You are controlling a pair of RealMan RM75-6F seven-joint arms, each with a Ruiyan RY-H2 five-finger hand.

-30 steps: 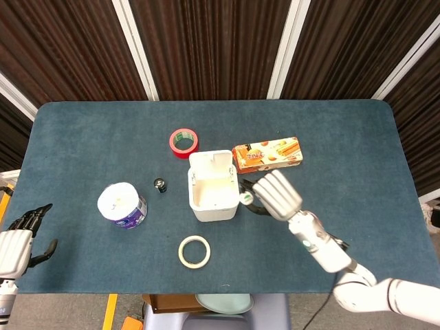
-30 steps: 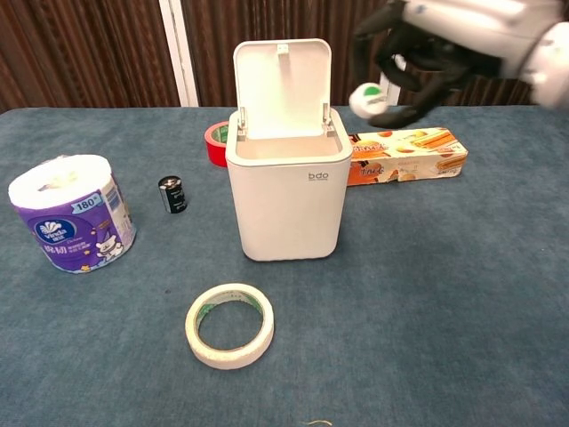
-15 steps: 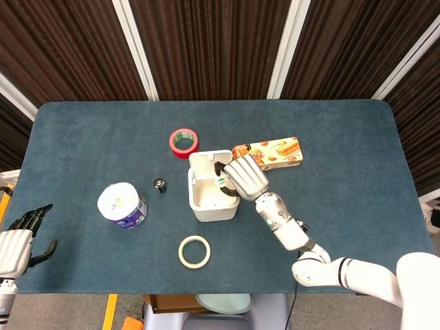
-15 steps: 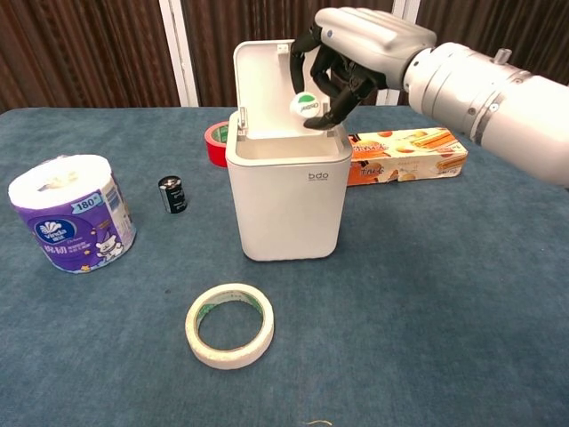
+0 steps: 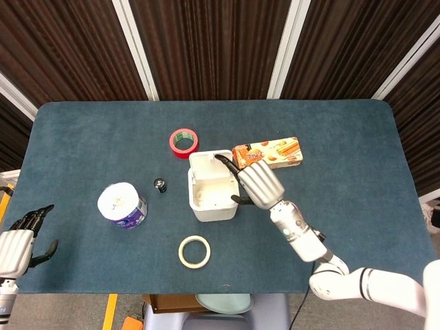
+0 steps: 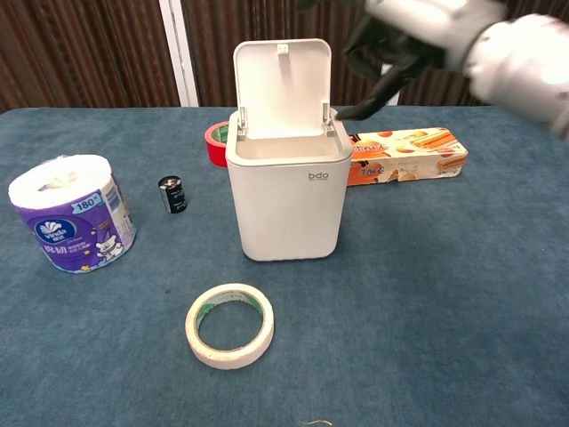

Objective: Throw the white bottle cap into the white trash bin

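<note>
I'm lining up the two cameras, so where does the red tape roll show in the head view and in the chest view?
Head view: red tape roll lies just up-left of the white trash bin.
Chest view: it peeks out behind the bin's left edge.
Shared landmark: the bin.

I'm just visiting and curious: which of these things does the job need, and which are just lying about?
Job: bin, lid up; right robot hand by its rim.

Lying about: red tape, pale tape, tissue roll, battery, snack box.
</note>
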